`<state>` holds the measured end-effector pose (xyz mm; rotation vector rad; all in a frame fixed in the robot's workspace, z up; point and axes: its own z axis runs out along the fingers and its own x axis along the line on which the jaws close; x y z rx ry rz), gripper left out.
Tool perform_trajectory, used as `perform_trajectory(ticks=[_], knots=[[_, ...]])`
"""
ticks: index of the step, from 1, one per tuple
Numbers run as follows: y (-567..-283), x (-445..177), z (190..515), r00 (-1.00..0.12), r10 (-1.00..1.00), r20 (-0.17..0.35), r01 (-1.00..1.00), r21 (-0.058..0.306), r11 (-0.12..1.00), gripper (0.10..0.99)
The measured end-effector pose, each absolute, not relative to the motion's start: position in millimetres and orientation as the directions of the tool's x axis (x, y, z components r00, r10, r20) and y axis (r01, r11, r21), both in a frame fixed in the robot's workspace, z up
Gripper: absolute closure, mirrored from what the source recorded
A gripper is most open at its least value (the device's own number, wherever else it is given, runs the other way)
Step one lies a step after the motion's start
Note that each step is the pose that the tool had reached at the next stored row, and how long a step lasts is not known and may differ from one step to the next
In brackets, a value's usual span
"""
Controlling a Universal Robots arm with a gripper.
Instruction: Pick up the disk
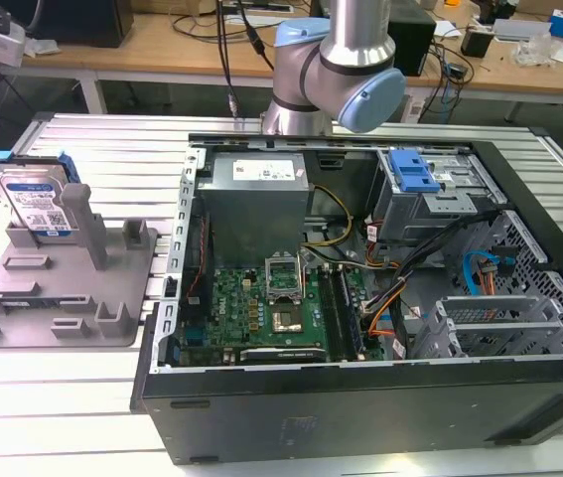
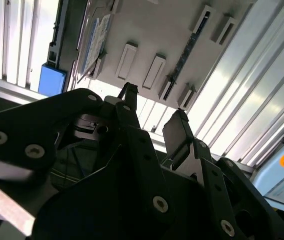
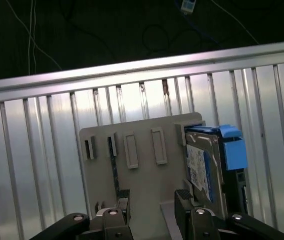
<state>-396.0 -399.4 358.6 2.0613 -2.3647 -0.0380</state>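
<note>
In the exterior view we saw the disk (image 1: pixel 35 207) standing on edge in the grey fixture (image 1: pixel 72 295) at the left of the frame, just beside one of its upright posts. It was well apart from the open computer case (image 1: pixel 360 417), which took up the centre and right. The arm (image 1: pixel 336 60) rose at top centre. In the first wrist view the gripper (image 3: pixel 154 202) had its fingers (image 3: pixel 184 199) spread with nothing between them. It faced the fixture's plate, and the disk stood ungripped.

Exterior view looks down; both wrist views share the fixture (image 2: pixel 157 32) (image 3: pixel 147 176).
</note>
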Motion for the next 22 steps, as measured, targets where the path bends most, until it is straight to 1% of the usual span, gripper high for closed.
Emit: perform_trajectory(ticks=[2,14,17,22], knots=[[-394.7,-396.1,358.6,-0.136,-0.991,-0.013,-0.991,0.021,0.136,0.604],[-335.5,-406.5,358.4,-0.123,-0.992,-0.001,-0.992,0.019,0.123,0.604],[-326.1,-410.5,358.0,-0.109,-0.994,0.005,-0.994,0.019,0.109,0.604],[-324.6,-412.6,357.7,-0.101,-0.995,0.01,-0.995,0.018,0.102,0.604]])
